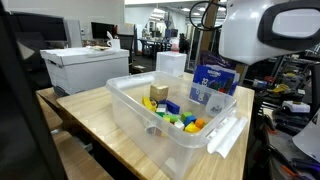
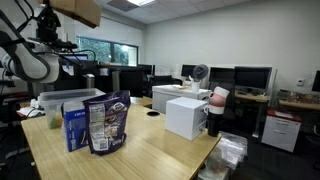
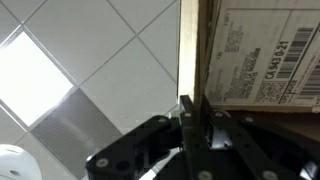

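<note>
Office table [image 1: 85,108], near corner: a clear bin [image 1: 135,112] of coloured blocks [image 1: 175,112], snack bags [image 2: 107,122] behind. High over the bin end, in open air under ceiling tiles [image 3: 100,50], the gripper [image 3: 192,105] pinches a brown, barcode-labelled cardboard box [image 2: 78,10] by its edge.

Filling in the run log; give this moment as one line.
gripper: shut on cardboard box edge | box: held high above wooden table | on table: clear bin, coloured blocks
</note>
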Available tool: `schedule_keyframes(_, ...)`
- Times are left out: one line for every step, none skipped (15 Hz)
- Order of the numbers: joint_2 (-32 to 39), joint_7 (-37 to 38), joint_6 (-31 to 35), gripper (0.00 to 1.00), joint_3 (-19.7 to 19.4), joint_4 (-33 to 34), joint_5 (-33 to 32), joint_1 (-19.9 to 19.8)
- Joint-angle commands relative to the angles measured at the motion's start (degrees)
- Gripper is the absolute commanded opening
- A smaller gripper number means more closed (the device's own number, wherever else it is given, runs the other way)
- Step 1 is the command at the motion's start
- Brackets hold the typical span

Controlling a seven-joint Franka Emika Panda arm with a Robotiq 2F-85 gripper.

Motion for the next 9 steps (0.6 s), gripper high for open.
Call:
schedule_keyframes(-4.3,2.9,1.1,0.05,5.4,-0.6,0.0,-8.2)
schedule_keyframes(-4.7,2.8,1.3,0.05,7.1,1.5,0.0,-11.3)
schedule_keyframes(-5.1,2.8,1.4,0.05,9.0,3.0,0.0,-14.3)
schedule_keyframes(-5.5,2.9,1.3,0.05,11.0,4.6,0.0,-17.4)
schedule_keyframes(-5.7,2.8,1.3,0.05,12.9,6.0,0.0,-20.2)
schedule_keyframes(-5.7,2.6,1.1,0.05,14.8,7.3,0.0,-22.8)
schedule_keyframes(-5.6,2.4,0.9,0.05,16.8,8.5,0.0,-25.4)
schedule_keyframes(-5.5,2.4,0.6,0.05,18.7,9.3,0.0,-27.6)
schedule_keyframes(-5.3,2.2,0.3,0.05,20.7,9.8,0.0,-29.4)
